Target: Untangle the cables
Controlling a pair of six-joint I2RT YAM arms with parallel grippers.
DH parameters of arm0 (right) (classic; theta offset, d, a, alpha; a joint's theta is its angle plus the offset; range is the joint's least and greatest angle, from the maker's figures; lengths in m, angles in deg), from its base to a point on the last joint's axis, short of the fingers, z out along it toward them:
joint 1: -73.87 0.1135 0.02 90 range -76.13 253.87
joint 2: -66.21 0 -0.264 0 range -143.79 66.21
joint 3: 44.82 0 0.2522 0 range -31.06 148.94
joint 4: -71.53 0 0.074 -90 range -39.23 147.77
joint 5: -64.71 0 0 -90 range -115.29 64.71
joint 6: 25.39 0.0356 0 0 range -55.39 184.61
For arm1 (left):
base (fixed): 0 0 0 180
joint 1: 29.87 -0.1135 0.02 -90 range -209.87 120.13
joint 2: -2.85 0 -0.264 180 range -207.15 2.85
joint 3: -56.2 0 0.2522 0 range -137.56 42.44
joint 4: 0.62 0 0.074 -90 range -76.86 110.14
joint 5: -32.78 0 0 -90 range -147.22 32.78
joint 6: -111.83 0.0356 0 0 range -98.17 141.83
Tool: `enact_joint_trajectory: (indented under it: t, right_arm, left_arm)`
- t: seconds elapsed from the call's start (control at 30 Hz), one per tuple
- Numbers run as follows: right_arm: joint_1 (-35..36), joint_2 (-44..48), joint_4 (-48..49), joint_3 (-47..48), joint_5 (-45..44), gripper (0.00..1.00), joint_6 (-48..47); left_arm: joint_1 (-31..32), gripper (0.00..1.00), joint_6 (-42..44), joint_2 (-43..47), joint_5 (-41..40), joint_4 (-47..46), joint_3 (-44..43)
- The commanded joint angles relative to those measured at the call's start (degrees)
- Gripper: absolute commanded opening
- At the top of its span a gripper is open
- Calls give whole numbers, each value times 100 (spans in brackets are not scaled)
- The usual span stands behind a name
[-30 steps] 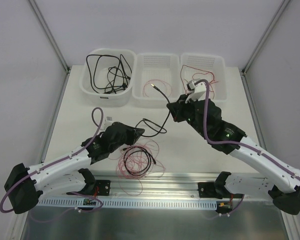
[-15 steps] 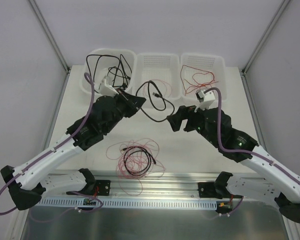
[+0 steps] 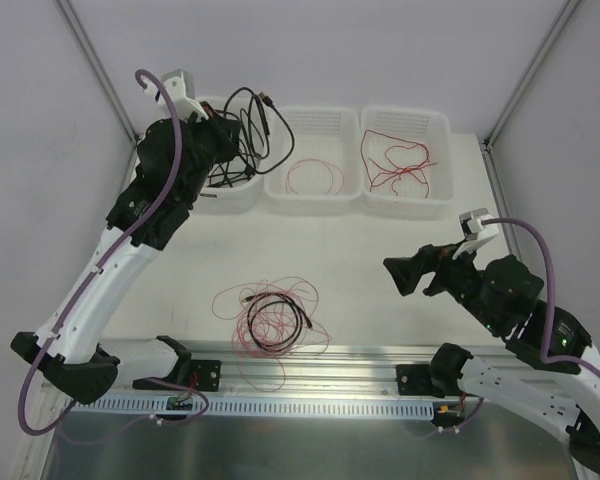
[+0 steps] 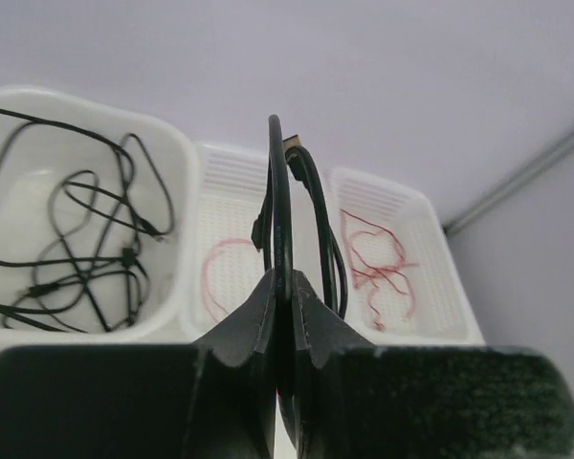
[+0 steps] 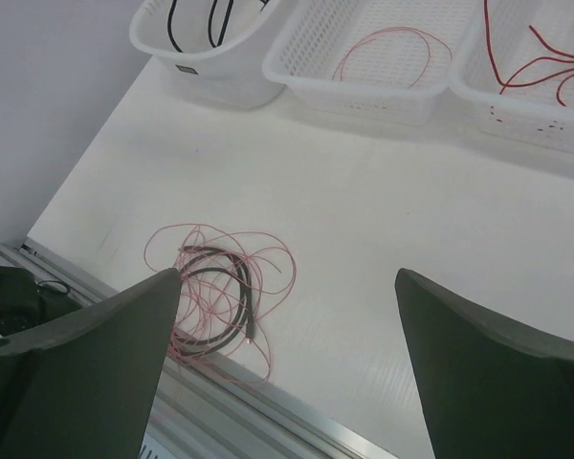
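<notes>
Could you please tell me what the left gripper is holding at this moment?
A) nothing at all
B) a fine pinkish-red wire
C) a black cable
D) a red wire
C: the left gripper is shut on a black cable, which loops up out of its jaws with a plug end showing near the top.

We see the right gripper (image 5: 288, 275) w/ fingers spread wide, nothing btwn them. On the table (image 5: 411, 201), near the metal rail (image 5: 297, 430), lies a tangle (image 5: 215, 292) of pink and black cables. At top, 3 bins:
- left bin (image 5: 210, 84) w/ black cables (image 5: 176, 27)
- centre bin (image 5: 364, 98) w/ pink wire (image 5: 387, 40)
- right bin (image 5: 526, 113) w/ red wire (image 5: 536, 63)
</notes>
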Motion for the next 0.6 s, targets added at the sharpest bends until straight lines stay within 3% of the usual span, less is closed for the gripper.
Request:
enact_joint_trajectory:
  t: [0.0, 0.27, 0.57]
  right_arm:
    - [14, 169, -534, -185, -194, 100, -84]
    - [14, 91, -754, -203, -194, 100, -146]
    - [14, -278, -1017, -335, -308, 100, -277]
  left_arm:
    - [-645, 0, 656, -410, 236, 4, -396]
    - [-2218, 0, 788, -2114, 727, -321, -1222]
    - [-2932, 0, 41, -4382, 1484, -277, -1259]
